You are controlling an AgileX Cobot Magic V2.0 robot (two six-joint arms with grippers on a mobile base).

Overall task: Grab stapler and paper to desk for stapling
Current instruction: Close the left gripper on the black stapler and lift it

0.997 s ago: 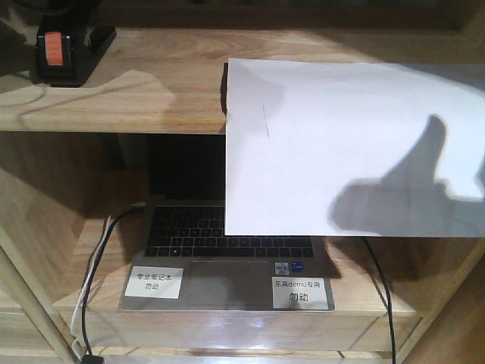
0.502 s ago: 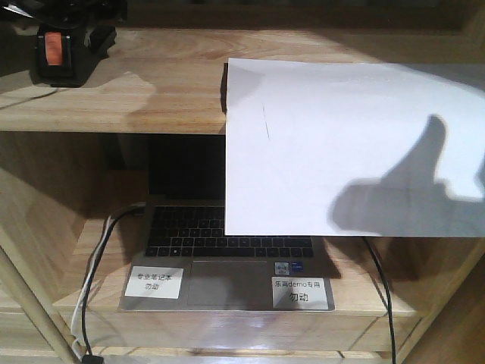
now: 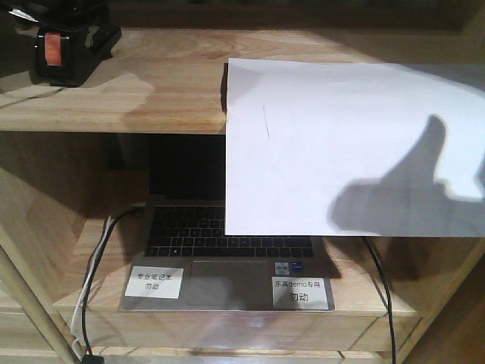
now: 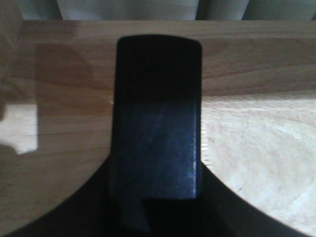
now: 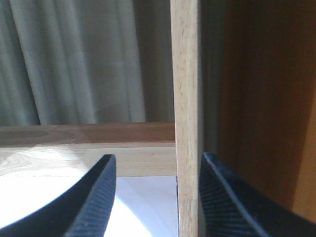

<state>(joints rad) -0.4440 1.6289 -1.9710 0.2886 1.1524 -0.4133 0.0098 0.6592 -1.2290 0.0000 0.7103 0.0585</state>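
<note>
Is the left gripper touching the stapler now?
Yes. In the left wrist view the left gripper flanks the stapler, closed on it.

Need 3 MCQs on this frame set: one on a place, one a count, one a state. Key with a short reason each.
1. Where is the small black stapler with the orange-red patch?
A. far left on the upper light-wood shelf
B. on the floor
C. inside a drawer

2. How many white printed labels sit on the open silver laptop?
A. one
B. two
C. four

3. How do the right fingers stand?
A. pressed together
B. apart
C. out of view

Key:
1 A: the front view shows it at the shelf's left end.
2 B: one label lies left of the trackpad and another right of it.
3 B: the right wrist view shows a wide gap between them, with a light wooden upright seen through it.
</note>
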